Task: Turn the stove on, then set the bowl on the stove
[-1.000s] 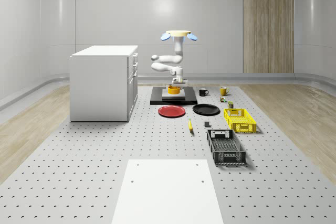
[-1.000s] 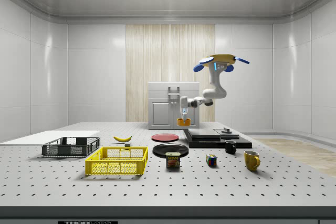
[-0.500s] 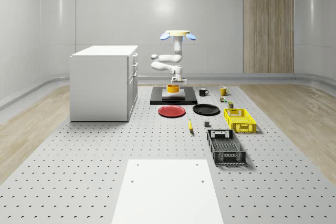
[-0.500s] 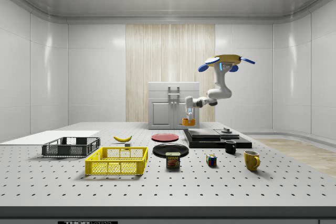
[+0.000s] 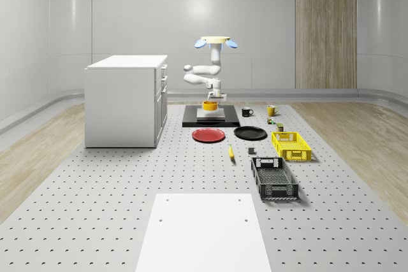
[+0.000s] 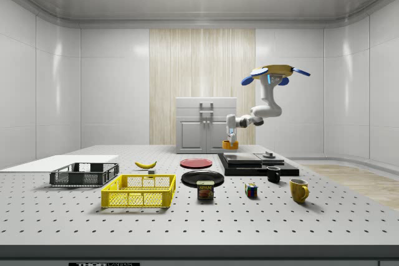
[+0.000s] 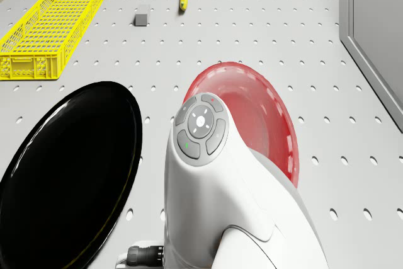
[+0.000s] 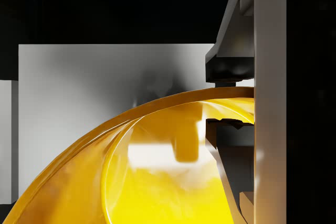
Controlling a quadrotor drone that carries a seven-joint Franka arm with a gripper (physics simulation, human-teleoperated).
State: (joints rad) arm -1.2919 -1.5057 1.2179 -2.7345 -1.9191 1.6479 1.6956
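I see drone (image 5: 216, 42) hovering above stove (image 5: 211, 119); gripper (image 5: 215, 98) clenched on yellow bowl (image 5: 210, 106) rim, bowl held just over stove's grey plate (image 5: 210, 114), contact unclear.

bowl (image 5: 210, 105) over stove (image 5: 210, 118), drone (image 5: 216, 41) above, plates before stove

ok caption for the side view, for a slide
Drone hovering above the stove, end effector holding the yellow bowl by its rim just over the stove's left part.
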